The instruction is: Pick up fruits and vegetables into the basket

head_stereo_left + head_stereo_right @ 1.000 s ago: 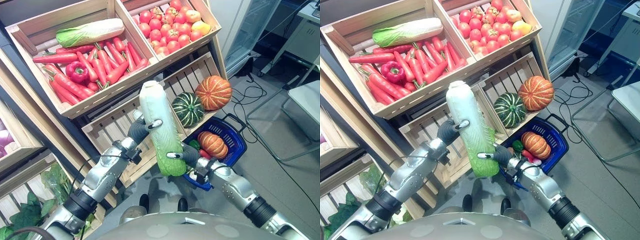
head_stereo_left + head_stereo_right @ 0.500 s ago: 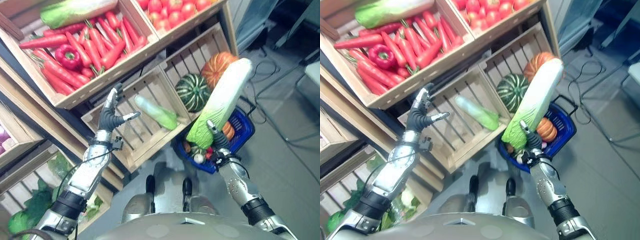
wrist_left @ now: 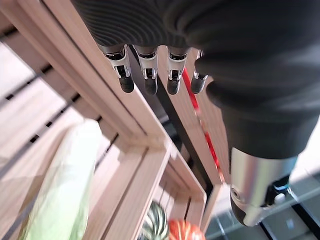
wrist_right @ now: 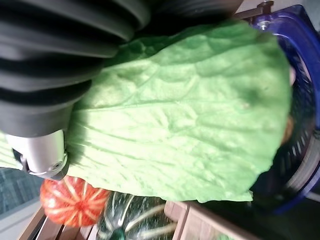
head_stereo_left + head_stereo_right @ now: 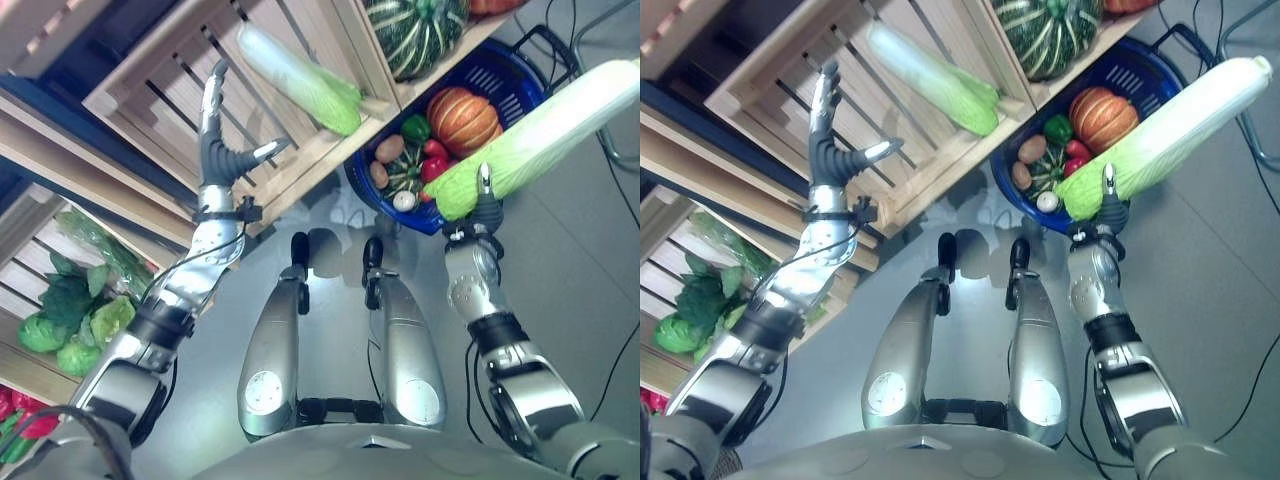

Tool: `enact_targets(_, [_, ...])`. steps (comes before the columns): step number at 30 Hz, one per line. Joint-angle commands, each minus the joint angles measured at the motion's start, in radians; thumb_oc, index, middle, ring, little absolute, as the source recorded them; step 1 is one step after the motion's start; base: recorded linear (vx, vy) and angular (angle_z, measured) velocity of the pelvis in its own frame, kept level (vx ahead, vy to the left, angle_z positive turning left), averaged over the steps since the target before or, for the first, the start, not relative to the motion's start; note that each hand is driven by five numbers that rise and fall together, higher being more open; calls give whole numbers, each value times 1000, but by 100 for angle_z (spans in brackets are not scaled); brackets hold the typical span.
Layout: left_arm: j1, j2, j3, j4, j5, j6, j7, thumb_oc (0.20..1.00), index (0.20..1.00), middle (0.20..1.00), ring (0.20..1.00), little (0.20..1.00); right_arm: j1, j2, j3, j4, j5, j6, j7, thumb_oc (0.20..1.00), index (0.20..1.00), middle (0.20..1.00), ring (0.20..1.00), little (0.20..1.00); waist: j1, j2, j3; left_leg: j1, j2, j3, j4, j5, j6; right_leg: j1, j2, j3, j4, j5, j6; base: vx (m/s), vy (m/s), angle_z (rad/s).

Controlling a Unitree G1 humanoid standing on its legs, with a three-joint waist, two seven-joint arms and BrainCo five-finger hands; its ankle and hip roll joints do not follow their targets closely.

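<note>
My right hand has its fingers clamped on the cabbage's leafy end, holding it tilted just above the basket. My left hand is up by the crate left of the basket, fingers apart.

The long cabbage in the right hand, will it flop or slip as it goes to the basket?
The cabbage sticks out straight past the right hand, so it is probably stiff. The hand holds only its leafy green end, so it may lever or slip. It looks shorter than the blue basket, so it will likely fit.
</note>
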Motion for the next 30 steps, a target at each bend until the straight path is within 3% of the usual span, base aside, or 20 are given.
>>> enact_targets(1, [-37,2,16,-33,77,-25,52,1000,1000,1000,1000,1000,-73,-48,-32,-37,-9,-55,-29,200,200,200,200,200,-7,-12,-32,-113,-50,52,192,-139,29,3,12,-18,5,1,26,-61,-11,6])
enact_targets(6, [-111,-6,-2,19,91,-37,78,1000,1000,1000,1000,1000,-150,-63,-37,36,7,-22,-17,200,200,200,200,200,0,-3,-32,-204,-51,61,285,-175,33,-100,3,-19,100,-17,25,-16,-4,6])
enact_targets(10, [-151,-8,-14,53,112,-39,80,1000,1000,1000,1000,1000,-220,-98,-9,119,-1,96,3,200,200,200,200,200,10,4,-32,-254,-59,66,331,-192,38,-161,3,-18,153,-24,23,18,-7,2])
enact_targets(15, [-160,-4,-22,75,152,-49,108,1000,1000,1000,1000,1000,-250,-109,0,170,58,179,51,200,200,200,200,200,19,7,-32,-277,-64,71,353,-202,43,-188,2,-19,175,-26,24,48,-5,1])
enact_targets(17, [-164,6,-26,78,188,-43,127,1000,1000,1000,1000,1000,-265,-114,13,189,50,256,74,912,912,912,912,912,23,9,-32,-282,-67,74,360,-207,43,-195,3,-19,183,-27,23,77,-12,-3])
enact_targets(18, [-168,10,-28,81,199,-38,130,1000,1000,1000,1000,1000,-269,-116,17,199,52,280,87,1000,1000,1000,1000,1000,24,9,-32,-284,-67,75,363,-207,42,-196,3,-19,185,-26,23,69,-20,1])
enact_targets(24, [-189,41,-37,108,286,-14,165,1000,1000,1000,1000,1000,-289,-119,30,231,68,323,108,1000,1000,1000,1000,1000,28,8,-32,-285,-65,80,376,-213,41,-201,4,-19,195,-26,24,72,-33,0])
enact_targets(30, [-230,112,-72,181,449,56,231,1000,1000,1000,1000,1000,-275,-112,43,206,80,334,97,1000,1000,1000,1000,1000,16,-2,-32,-275,-58,87,383,-221,42,-193,12,-18,198,-29,22,67,-23,-1])
